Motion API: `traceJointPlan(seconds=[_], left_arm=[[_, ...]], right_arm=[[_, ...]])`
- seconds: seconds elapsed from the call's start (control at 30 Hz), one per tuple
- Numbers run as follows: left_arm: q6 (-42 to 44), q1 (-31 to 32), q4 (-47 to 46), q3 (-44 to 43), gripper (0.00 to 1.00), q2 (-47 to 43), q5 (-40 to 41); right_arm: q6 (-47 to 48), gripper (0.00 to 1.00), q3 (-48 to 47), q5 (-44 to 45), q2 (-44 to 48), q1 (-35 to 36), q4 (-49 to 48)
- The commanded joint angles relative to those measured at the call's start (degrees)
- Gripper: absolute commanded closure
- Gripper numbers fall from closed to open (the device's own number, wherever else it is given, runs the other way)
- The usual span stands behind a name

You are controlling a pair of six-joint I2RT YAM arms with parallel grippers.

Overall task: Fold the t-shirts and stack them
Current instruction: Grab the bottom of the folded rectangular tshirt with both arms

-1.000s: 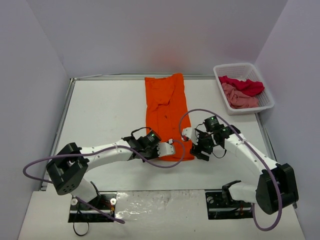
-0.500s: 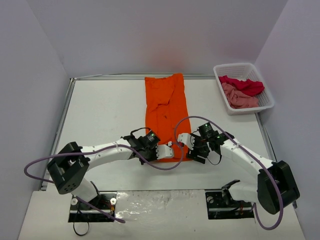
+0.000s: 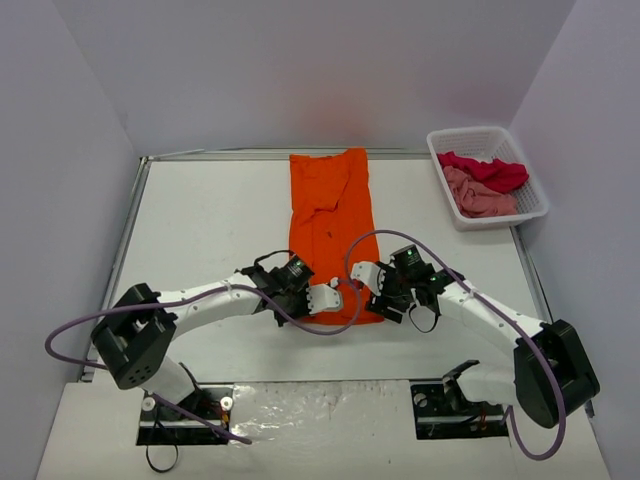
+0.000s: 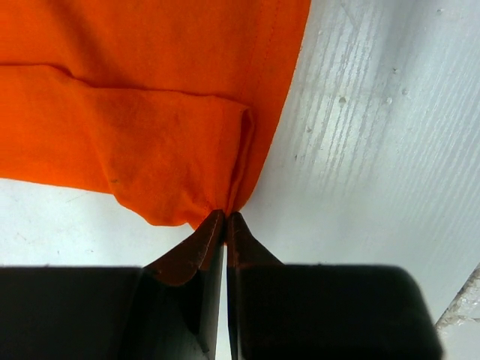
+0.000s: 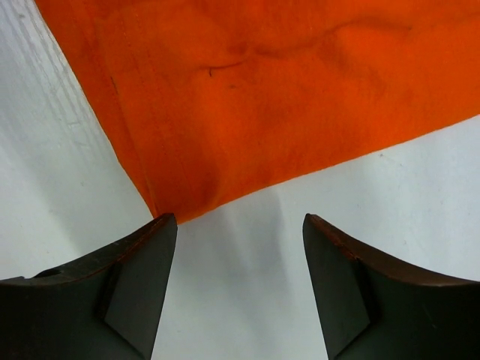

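The orange t-shirt lies flat as a long strip down the middle of the table. My left gripper sits at its near hem. In the left wrist view that gripper is shut on a bunched corner of the orange t-shirt. My right gripper is at the near right corner. In the right wrist view it is open over bare table, and the corner of the orange t-shirt just reaches its left fingertip. A crimson t-shirt and a pink t-shirt lie crumpled in the basket.
The white lattice basket stands at the back right corner of the table. Grey walls enclose the table on three sides. A purple cable loops over each arm near the shirt's near end.
My right gripper has moved left, up to the shirt's near right corner, with its jaws a little narrower. The left gripper has stayed shut at the hem and shifted slightly left.
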State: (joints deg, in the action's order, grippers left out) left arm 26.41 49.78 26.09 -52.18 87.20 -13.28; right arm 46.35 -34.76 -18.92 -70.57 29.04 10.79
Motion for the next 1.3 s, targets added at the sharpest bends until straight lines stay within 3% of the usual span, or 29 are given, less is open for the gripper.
traceJointPlan(seconds=[0.0, 0.4, 0.87, 1.27], left_arm=[[-2.33, -1.97, -1.48, -3.45, 0.98, -3.43, 0.18], [-2.86, -3.98, -1.04, -3.54, 0.98, -7.83, -0.34], [-3.03, -5.04, -1.13, -3.54, 0.98, -6.34, -0.78], [-3.04, -6.27, -1.30, -3.45, 0.98, -6.08, -1.22]], right_arm=[[0.41, 0.36, 0.31, -5.33, -0.45, 1.55, -0.06], [-1.09, 0.35, -3.21, -13.34, -0.45, -3.20, 0.37], [6.73, 0.41, -7.25, -11.76, -9.14, 0.23, 10.47], [9.29, 0.49, -8.65, -11.05, -15.47, 1.72, 12.33]])
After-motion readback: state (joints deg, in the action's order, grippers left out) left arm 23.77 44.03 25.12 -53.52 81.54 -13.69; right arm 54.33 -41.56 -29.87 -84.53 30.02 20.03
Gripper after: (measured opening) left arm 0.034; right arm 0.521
